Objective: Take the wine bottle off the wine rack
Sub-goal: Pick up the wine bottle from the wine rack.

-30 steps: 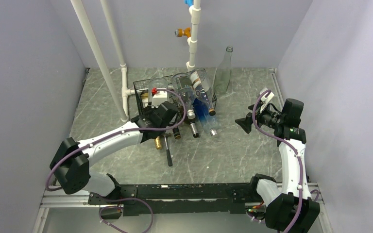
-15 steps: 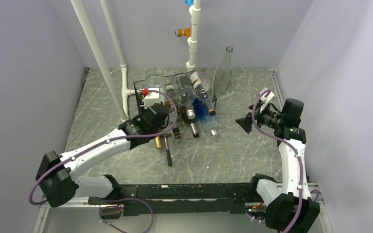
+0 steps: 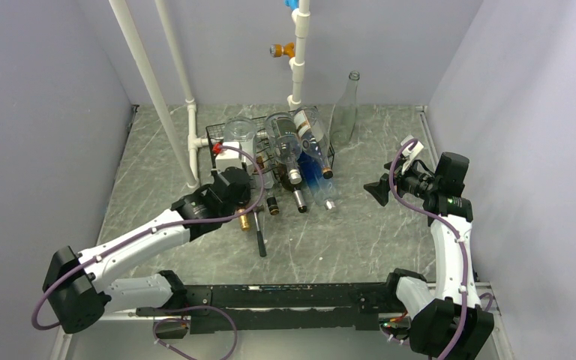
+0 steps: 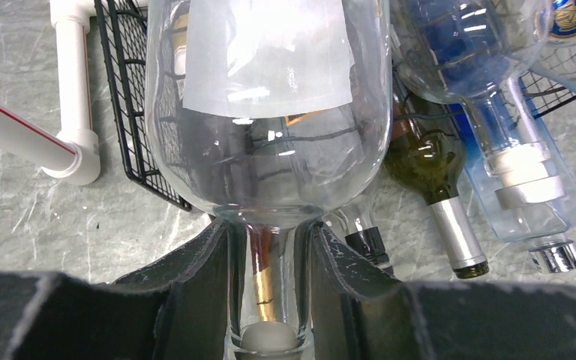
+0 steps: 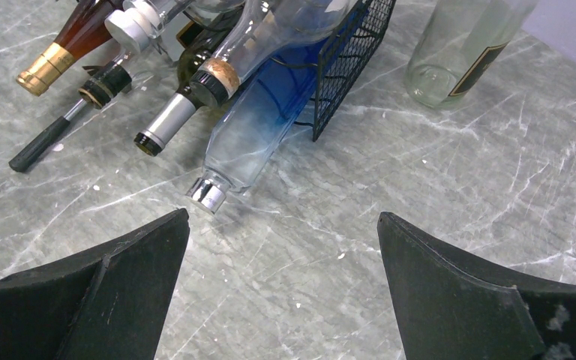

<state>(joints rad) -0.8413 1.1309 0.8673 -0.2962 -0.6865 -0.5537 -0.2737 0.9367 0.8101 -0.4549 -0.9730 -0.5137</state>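
Grey marbled table (image 3: 345, 240), lilac walls, white pipes (image 3: 150, 90) at back left. Rack (image 4: 129, 90) sits mid-table toward the back, crammed with bottles lying necks toward the arms. Left gripper (image 4: 270, 251) is clamped on the neck of the clear bottle (image 4: 270, 150), pads (image 4: 195, 277) pressed on both sides just under the shoulder. The bottle's body lies in the rack's left end, upper tier as far as I can tell. Not out yet. Right gripper (image 5: 281, 225) is spread wide and holds nothing, hovering over bare table right of the rack.

Risks, my read:
- The grip is on smooth narrow glass with the whole body hanging ahead of it, so a fast or angled pull could let the neck slip or twist in the pads.
- Green bottle (image 4: 420, 161) lies just beside it and blue bottle (image 5: 262, 124) is near. Both look loosely stacked, so dragging the clear one out may shift them or roll one off.
- The base could snag the wire if lifted too early.
- The pipe elbow on the left is near, so a swing that way risks a knock.
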